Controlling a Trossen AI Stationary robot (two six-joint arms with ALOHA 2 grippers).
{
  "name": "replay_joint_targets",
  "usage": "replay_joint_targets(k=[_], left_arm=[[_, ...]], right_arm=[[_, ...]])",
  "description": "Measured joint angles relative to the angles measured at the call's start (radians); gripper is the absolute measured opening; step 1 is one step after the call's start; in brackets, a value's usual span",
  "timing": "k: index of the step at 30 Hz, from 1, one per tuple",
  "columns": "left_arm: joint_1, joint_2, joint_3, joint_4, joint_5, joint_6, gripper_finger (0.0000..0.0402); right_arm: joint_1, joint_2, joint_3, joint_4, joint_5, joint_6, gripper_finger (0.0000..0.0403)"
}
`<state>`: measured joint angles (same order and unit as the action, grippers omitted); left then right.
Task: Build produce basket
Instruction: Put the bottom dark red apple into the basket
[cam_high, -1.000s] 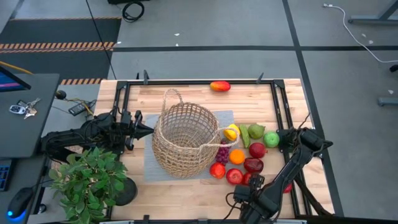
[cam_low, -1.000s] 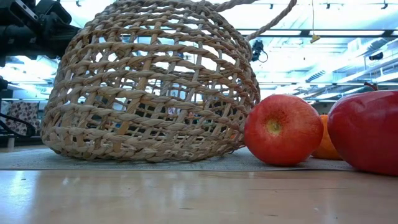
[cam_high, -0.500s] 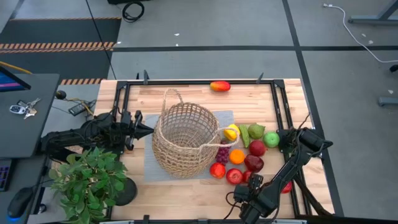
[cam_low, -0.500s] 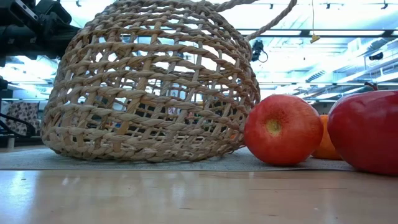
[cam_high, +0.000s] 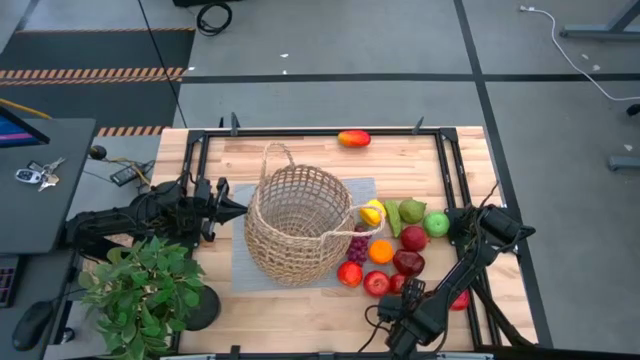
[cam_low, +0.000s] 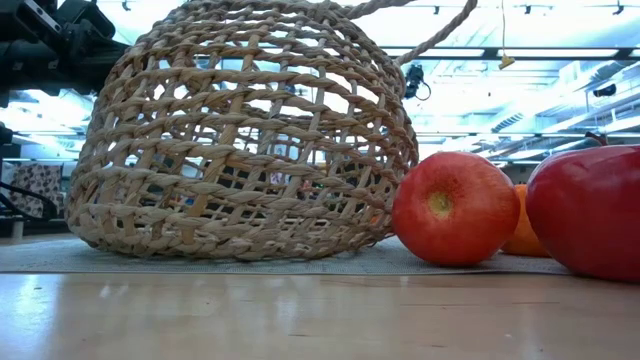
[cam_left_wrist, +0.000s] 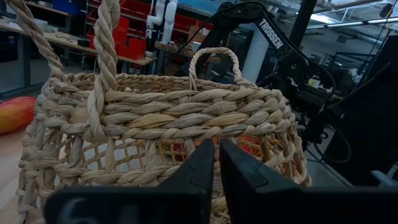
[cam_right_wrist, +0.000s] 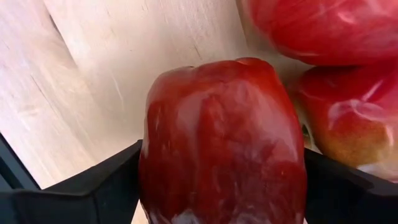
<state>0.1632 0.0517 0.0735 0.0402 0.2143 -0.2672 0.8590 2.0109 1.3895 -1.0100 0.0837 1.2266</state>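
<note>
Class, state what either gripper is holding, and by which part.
The right gripper has a dark red apple between its fingers, at the sides; the left gripper holds nothing.

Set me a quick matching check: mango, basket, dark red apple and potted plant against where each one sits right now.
Things:
1. mango
2. basket
3. dark red apple
4. potted plant

Places:
A. on the grey mat
B. between the fingers of the right gripper
C. alone by the table's far edge
D. at the table's near left corner

Pairs: 1-C; 2-A; 3-B; 4-D
</note>
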Motion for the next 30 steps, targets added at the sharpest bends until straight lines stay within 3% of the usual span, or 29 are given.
replay_joint_targets(k=[8, 16, 21, 30], left_arm=[[0.0, 0.0, 0.0, 0.0, 0.0, 0.0, 0.003], [0.0, 0.0, 0.0, 0.0, 0.0, 0.0, 0.0034], [0.0, 0.0, 0.0, 0.0, 0.0, 0.0, 0.0034], [0.0, 0.0, 0.0, 0.0, 0.0, 0.0, 0.0031]], right_arm=[[-0.018, -0.001, 0.052, -0.046, -0.032, -0.035, 0.0352], [-0.038, -0.001, 0.245, -0.222, 0.006, -0.098, 0.0351], [-0.049, -0.001, 0.412, -0.296, 0.109, -0.149, 0.0351], [-0.078, -0.002, 0.644, -0.344, 0.417, -0.374, 0.0352]])
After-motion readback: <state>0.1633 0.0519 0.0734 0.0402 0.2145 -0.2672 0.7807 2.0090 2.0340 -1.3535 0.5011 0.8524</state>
